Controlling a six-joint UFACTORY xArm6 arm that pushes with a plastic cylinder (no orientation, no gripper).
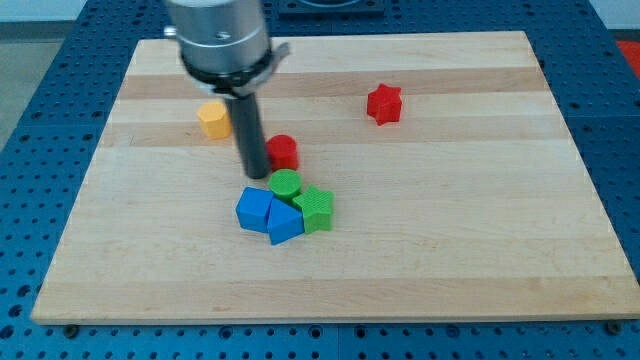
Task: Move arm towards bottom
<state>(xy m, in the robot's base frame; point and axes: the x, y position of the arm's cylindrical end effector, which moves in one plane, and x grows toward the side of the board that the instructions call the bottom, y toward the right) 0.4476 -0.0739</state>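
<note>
My tip (pixel 256 174) stands on the wooden board (pixel 480 220) left of centre. It is just left of a red cylinder (pixel 285 150) and just above and left of a green cylinder (pixel 285 184). Below the tip lies a tight cluster: a blue cube (pixel 254 209), a blue wedge-like block (pixel 283 221) and a green star (pixel 315 208). A yellow hexagonal block (pixel 213 118) lies up and left of the tip, partly behind the rod. A red star (pixel 383 103) sits alone at the upper right.
The arm's grey metal housing (pixel 222 38) hangs over the board's top left. A blue perforated table (pixel 40 120) surrounds the board on all sides.
</note>
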